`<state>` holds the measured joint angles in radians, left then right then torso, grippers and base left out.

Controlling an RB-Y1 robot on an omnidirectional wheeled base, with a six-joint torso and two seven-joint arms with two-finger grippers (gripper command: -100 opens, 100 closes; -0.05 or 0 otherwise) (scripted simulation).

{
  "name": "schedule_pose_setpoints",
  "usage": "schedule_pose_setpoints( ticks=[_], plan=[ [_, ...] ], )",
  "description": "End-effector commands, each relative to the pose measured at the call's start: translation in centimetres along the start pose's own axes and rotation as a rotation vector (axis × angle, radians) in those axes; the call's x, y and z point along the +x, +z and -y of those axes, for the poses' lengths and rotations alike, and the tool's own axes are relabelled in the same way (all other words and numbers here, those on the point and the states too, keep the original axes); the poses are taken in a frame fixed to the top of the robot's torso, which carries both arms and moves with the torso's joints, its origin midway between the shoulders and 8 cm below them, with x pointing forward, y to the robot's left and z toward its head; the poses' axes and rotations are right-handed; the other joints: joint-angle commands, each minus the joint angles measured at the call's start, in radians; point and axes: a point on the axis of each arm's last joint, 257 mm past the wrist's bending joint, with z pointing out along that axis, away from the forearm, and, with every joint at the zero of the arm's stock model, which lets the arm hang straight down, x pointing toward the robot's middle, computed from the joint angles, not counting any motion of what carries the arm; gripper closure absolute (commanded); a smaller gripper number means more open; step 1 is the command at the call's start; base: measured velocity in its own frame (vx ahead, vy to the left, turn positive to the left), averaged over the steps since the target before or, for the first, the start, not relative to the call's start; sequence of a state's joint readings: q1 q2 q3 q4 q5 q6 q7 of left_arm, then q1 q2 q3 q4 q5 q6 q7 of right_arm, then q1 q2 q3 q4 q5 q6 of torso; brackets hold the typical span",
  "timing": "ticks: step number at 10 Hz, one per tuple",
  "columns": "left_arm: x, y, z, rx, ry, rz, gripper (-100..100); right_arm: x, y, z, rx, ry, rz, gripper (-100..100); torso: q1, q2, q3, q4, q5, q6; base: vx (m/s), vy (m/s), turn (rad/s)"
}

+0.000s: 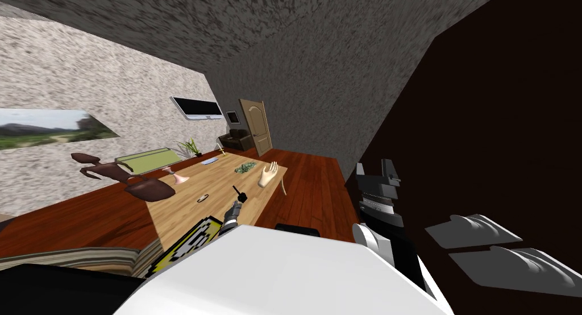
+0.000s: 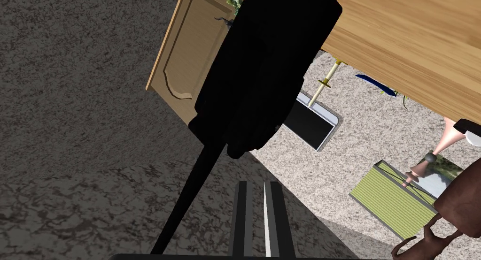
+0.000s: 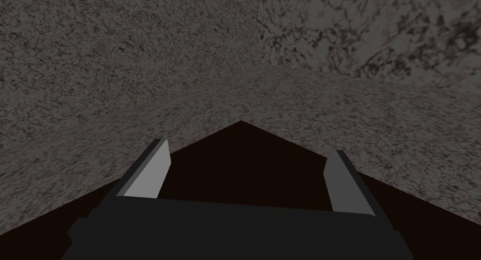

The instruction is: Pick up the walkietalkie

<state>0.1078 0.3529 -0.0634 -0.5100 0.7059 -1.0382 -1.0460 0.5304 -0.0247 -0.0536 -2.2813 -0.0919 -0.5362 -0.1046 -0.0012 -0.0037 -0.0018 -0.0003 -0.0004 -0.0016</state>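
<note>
The walkietalkie [image 1: 240,196] is black with a thin antenna, and it is over the near part of the wooden table [image 1: 210,183]. Seen from the left wrist, the walkietalkie [image 2: 267,69] looms just beyond my left gripper [image 2: 257,183]. Its antenna runs back past the fingers on one side. The two fingers [image 2: 240,215] are pressed close together with nothing visible between them. My left gripper [image 1: 232,210] sits right below the walkietalkie in the head view. My right gripper [image 3: 246,154] is open and empty. It is held up at my right [image 1: 375,172], away from the table.
On the table are a pale hand model [image 1: 268,174], a green pile [image 1: 245,168], a lamp with a pink base [image 1: 179,178], a brown sculpture [image 1: 131,178] and a small ring-like item [image 1: 202,198]. A yellow patterned book [image 1: 193,240] lies at the near edge. A door [image 1: 256,127] stands beyond.
</note>
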Motion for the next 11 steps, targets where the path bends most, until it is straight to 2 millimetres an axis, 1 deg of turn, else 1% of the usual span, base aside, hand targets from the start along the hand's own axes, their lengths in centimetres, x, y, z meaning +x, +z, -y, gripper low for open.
schedule_pose_setpoints(
  ticks=[1,2,3,4,5,6,9,10,11],
  plan=[
    [-1.0,0.0,-1.4,0.003,0.075,-0.007,-100,0.0,0.0,0.0,0.0,0.0,0.0,0,0.0,0.0,0.0,0.0,0.0,0.0,0.044,-0.085,-0.066],
    [-1.6,0.0,-2.2,0.004,0.117,-0.011,-100,0.0,0.0,0.0,0.0,0.0,0.0,0,-0.003,-0.001,-0.001,0.0,-0.001,0.0,0.045,-0.095,-0.051],
    [-1.6,0.0,-2.2,0.004,0.117,-0.011,-100,0.0,0.0,0.0,0.0,0.0,0.0,0,-0.004,-0.001,-0.001,0.0,-0.001,0.0,0.035,-0.047,-0.003],
    [-2.4,0.0,-3.1,0.006,0.166,-0.017,-100,0.0,0.0,0.0,0.0,0.0,0.0,0,-0.001,-0.001,-0.001,0.0,0.0,0.0,0.039,-0.034,-0.046],
    [-2.4,0.0,-3.1,0.006,0.166,-0.017,-100,0.0,0.0,0.0,0.0,0.0,0.0,0,0.0,-0.001,-0.001,0.0,0.0,0.0,0.027,-0.028,-0.022],
    [-3.3,0.0,-4.2,0.009,0.227,-0.024,-100,0.0,0.0,0.0,0.0,0.0,0.0,0,0.0,-0.001,-0.001,0.0,0.0,0.0,0.031,-0.044,-0.062],
    [-5.1,-0.1,-6.1,0.014,0.334,-0.037,-100,0.0,0.0,0.0,0.0,0.0,0.0,0,-0.002,-0.002,-0.001,0.0,0.0,0.0,0.047,-0.068,-0.047],
    [-5.0,-0.3,-6.5,0.007,0.34,-0.042,-100,0.0,0.0,0.0,0.0,0.0,0.0,0,-0.002,-0.002,-0.001,0.0,-0.001,0.0,0.028,-0.046,-0.01],
    [-5.1,-0.1,-6.1,0.014,0.334,-0.037,-100,0.0,0.0,0.0,0.0,0.0,0.0,0,-0.001,-0.001,-0.001,0.0,0.0,0.0,0.005,-0.013,0.011]
  ],
)
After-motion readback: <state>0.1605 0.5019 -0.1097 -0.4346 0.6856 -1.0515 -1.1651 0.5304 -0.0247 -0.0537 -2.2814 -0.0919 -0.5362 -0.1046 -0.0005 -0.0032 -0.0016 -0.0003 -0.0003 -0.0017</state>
